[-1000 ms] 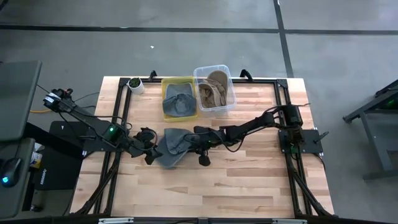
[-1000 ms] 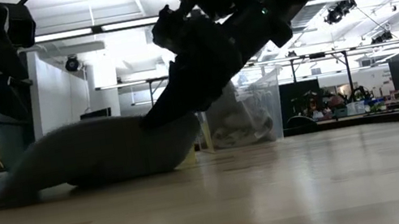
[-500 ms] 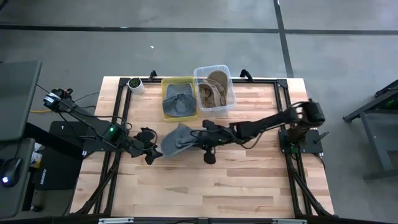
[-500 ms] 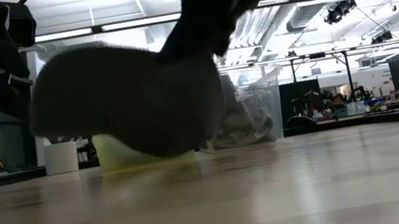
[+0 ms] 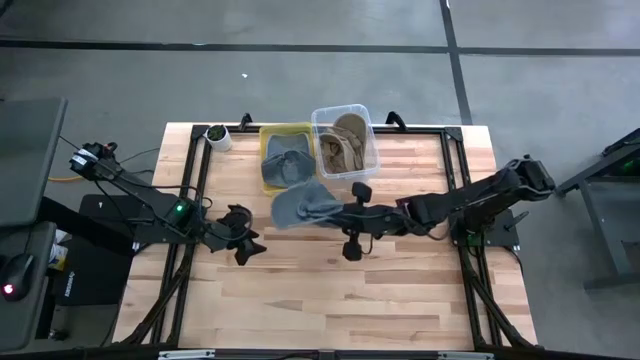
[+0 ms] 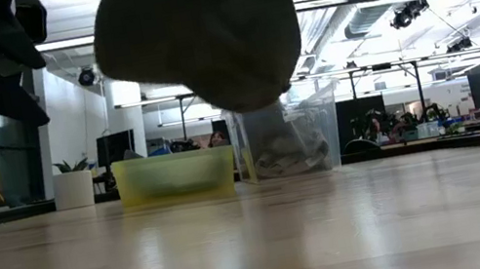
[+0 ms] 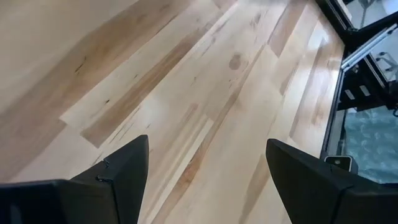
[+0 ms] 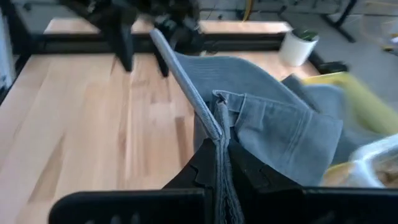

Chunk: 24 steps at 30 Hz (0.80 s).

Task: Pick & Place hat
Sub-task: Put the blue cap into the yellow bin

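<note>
Wooden table [image 5: 400, 280] | right tool [image 5: 335, 212] grips grey hat [image 5: 300, 205] | yellow bin [image 5: 290, 132] adjacent

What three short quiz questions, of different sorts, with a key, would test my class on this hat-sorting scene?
1. True or false: the right tool is shut on the grey hat.
2. Where does the held hat hang? A) on the table B) lifted, near the yellow bin C) inside the clear bin
3. Fill in: the left tool is ____ and holds nothing.

Key: 1 true; 2 B; 3 open
</note>
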Each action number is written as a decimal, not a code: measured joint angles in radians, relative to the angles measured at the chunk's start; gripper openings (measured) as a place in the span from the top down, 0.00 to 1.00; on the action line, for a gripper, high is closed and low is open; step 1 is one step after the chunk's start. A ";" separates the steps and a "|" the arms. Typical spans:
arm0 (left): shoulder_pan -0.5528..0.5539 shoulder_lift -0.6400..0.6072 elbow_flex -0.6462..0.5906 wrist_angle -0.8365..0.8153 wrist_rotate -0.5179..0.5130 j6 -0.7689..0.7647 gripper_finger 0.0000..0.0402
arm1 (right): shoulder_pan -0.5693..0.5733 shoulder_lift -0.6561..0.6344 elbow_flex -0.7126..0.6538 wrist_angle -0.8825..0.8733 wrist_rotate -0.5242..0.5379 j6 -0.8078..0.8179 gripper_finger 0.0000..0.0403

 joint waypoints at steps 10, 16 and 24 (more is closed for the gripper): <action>0.000 0.000 0.000 0.130 -0.153 0.047 0.30 | -0.026 -0.016 0.000 0.115 0.088 0.055 0.98; 0.000 0.000 0.000 0.179 -0.295 0.082 0.30 | -0.075 -0.016 0.033 0.169 0.134 0.055 0.98; 0.001 0.000 0.000 0.262 -0.473 -0.020 0.30 | -0.113 -0.016 0.056 0.072 0.125 -0.098 0.98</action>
